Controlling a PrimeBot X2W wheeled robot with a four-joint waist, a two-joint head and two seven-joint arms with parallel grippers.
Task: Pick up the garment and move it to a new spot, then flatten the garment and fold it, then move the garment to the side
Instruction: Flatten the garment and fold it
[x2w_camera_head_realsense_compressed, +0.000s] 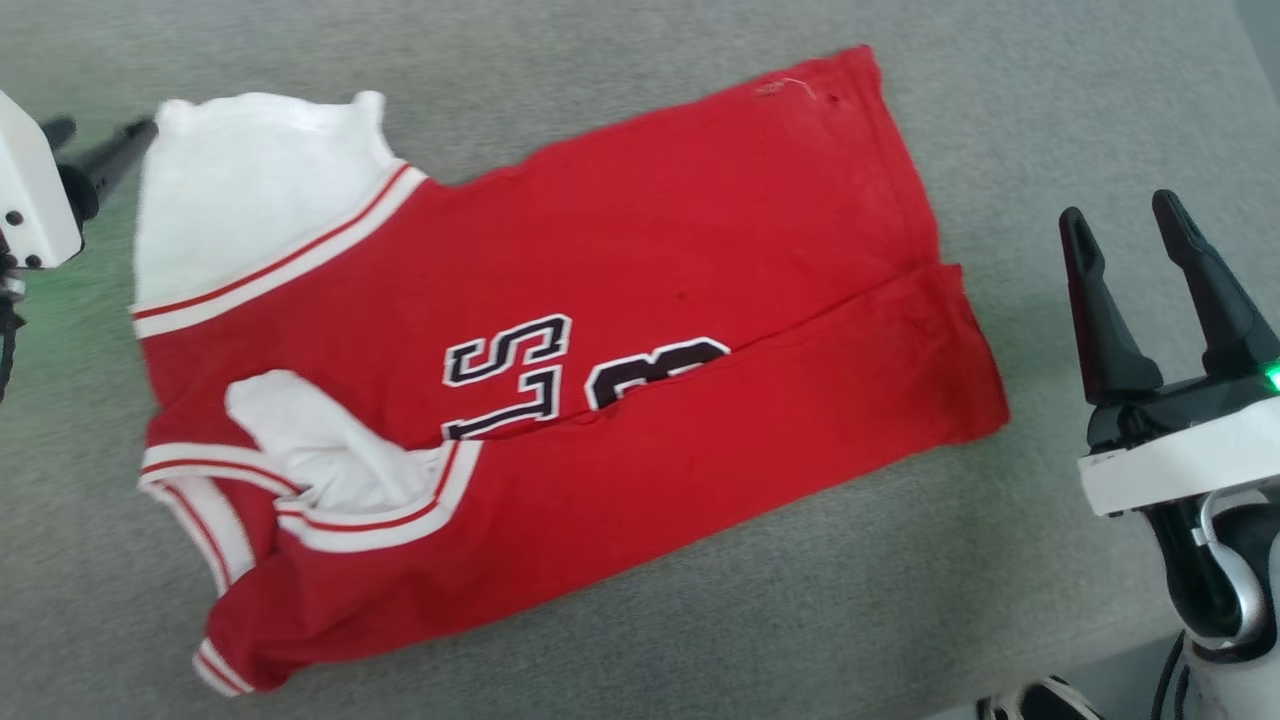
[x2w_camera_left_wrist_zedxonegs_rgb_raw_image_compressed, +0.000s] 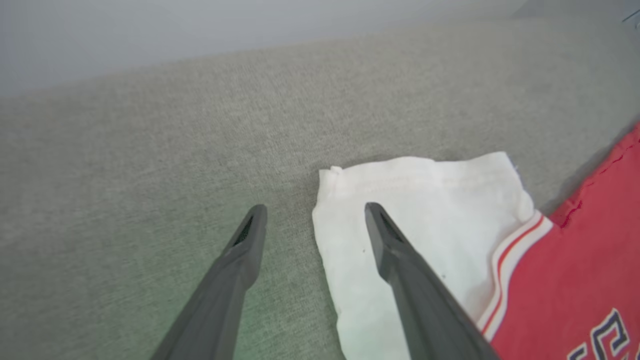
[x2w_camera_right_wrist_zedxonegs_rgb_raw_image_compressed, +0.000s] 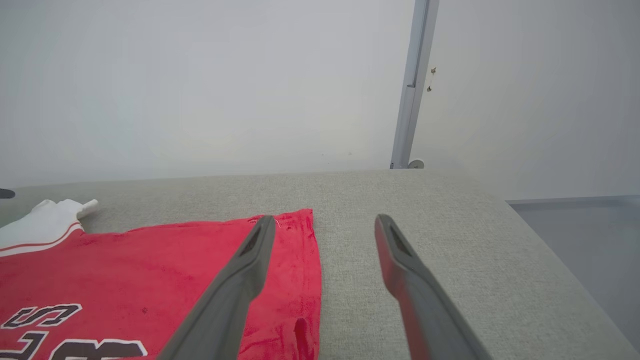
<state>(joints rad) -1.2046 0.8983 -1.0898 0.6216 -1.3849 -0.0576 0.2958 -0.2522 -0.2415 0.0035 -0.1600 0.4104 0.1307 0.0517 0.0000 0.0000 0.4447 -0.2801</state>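
The garment (x2w_camera_head_realsense_compressed: 640, 300) lies spread on a grey cloth surface (x2w_camera_head_realsense_compressed: 1000, 120). It is bright red with white sleeve patches, red-and-white striped trim and black-and-white lettering, and its lower long edge is folded over itself. My left gripper (x2w_camera_head_realsense_compressed: 110, 127) hovers at its white upper-left corner. In the left wrist view this gripper (x2w_camera_left_wrist_zedxonegs_rgb_raw_image_compressed: 316, 207) is open, one finger above the white patch (x2w_camera_left_wrist_zedxonegs_rgb_raw_image_compressed: 440, 200) and one over bare surface. My right gripper (x2w_camera_head_realsense_compressed: 1118, 207) stands open to the right of the garment, holding nothing. In the right wrist view it (x2w_camera_right_wrist_zedxonegs_rgb_raw_image_compressed: 325, 219) straddles the garment's (x2w_camera_right_wrist_zedxonegs_rgb_raw_image_compressed: 150, 270) red corner edge.
The grey surface's right edge (x2w_camera_right_wrist_zedxonegs_rgb_raw_image_compressed: 550, 260) drops to a grey floor (x2w_camera_right_wrist_zedxonegs_rgb_raw_image_compressed: 590, 225). A pale wall with a vertical grey pole (x2w_camera_right_wrist_zedxonegs_rgb_raw_image_compressed: 412, 85) stands behind. The surface's near edge runs along the lower right (x2w_camera_head_realsense_compressed: 1080, 665) beside my right arm.
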